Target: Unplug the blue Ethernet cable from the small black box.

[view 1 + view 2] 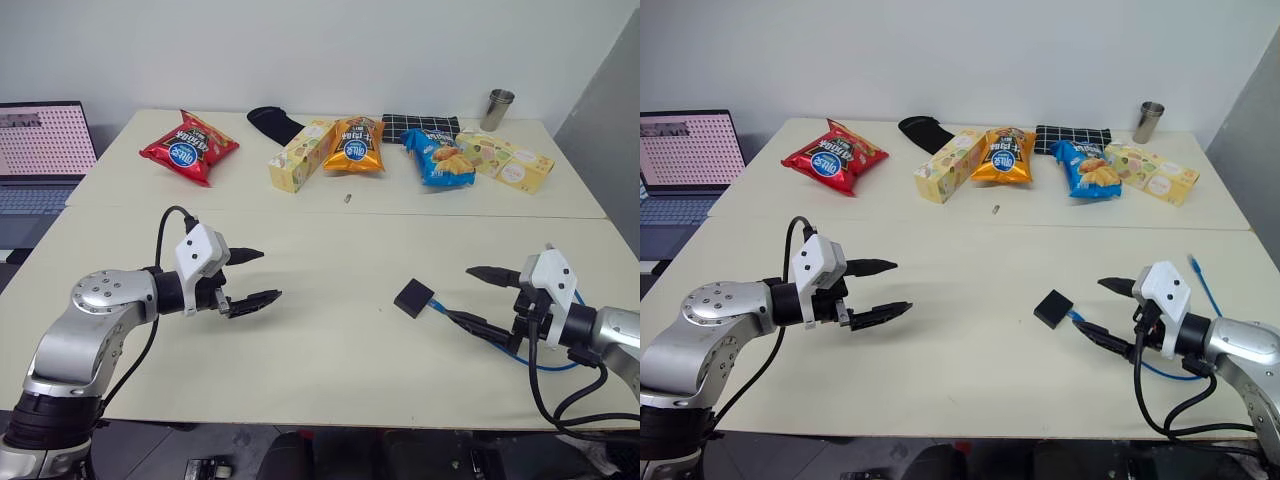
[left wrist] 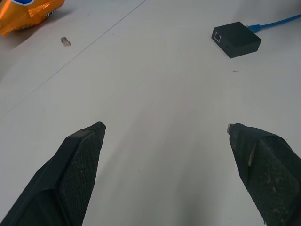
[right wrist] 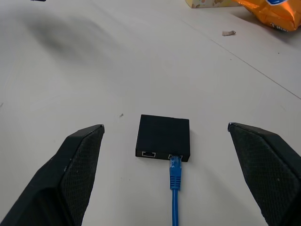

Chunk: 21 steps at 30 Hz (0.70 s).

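I've got the right gripper [image 3: 165, 129] spread wide, lined up on the small black box [image 3: 163, 137] where the blue Ethernet cable [image 3: 175, 176] is plugged in; left gripper [image 1: 255, 277] spread too, well apart from the box, ready to brace it

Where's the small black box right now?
The small black box sits on the table's near half, toward the robot's right, just ahead of the open right gripper, with the blue Ethernet cable plugged in.

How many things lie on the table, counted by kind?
Snack bags: 3 (red, orange, blue)
Cartons: 2 ()
Dark cloths: 2 ()
Metal cup: 1
Small black box: 1
Blue Ethernet cable: 1
Small metal piece: 1
Total: 11
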{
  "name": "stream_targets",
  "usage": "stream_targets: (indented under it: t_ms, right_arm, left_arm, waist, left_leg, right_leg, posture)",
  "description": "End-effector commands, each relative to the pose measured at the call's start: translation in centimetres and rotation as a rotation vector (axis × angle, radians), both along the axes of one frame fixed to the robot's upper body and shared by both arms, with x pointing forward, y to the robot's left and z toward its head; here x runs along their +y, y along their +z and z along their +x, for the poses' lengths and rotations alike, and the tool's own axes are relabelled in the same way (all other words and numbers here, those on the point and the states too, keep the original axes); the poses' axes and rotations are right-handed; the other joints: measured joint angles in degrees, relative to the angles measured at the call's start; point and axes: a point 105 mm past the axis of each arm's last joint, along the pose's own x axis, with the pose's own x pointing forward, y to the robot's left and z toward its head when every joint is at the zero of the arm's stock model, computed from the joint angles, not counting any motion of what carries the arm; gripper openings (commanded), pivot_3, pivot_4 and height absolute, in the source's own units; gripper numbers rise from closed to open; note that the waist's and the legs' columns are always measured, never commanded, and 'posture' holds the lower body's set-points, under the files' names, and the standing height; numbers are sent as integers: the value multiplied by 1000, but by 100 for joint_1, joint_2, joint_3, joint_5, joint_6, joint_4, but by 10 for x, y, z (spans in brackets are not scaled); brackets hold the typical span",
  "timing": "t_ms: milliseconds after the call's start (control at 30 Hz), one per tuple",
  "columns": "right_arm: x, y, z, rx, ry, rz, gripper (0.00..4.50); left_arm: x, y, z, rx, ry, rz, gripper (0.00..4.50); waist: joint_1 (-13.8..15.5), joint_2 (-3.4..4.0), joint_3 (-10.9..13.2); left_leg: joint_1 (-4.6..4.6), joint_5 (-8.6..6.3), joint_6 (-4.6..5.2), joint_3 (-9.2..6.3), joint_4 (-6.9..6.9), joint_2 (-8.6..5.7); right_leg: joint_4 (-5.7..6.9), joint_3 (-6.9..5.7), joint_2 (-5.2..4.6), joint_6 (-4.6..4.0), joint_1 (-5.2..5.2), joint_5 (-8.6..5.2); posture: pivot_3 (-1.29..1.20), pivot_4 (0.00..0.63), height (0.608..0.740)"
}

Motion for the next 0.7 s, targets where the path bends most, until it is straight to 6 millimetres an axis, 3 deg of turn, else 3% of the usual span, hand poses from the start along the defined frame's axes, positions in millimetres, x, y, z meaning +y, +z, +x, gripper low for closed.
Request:
stream_targets:
  t_ms: [33, 433, 700]
  right_arm:
    - [-3, 8, -2, -34, -2, -26, 4494]
    - [-11, 0, -1, -15, -46, -81, 4494]
    - [-19, -13, -9, 52, -59, -130, 4494]
  left_arm:
    - [-7, 9, -7, -27, -69, 7, 4431]
    - [-12, -1, -18, -4, -103, 28, 4431]
    - [-24, -5, -33, 18, -226, 7, 4431]
  waist:
    - [0, 0, 0]
    - [-1, 0, 0]
    - [0, 0, 0]
  left_leg:
    - [0, 0, 0, 0, 0, 0]
    - [0, 0, 0, 1, 0, 0]
    - [0, 0, 0, 2, 1, -1]
  right_leg:
    - [0, 0, 0, 0, 0, 0]
    - [-1, 2, 0, 0, 0, 0]
    - [-2, 3, 0, 0, 2, 0]
  posture:
    - [0, 150, 740]
    - [0, 150, 740]
    - [0, 150, 740]
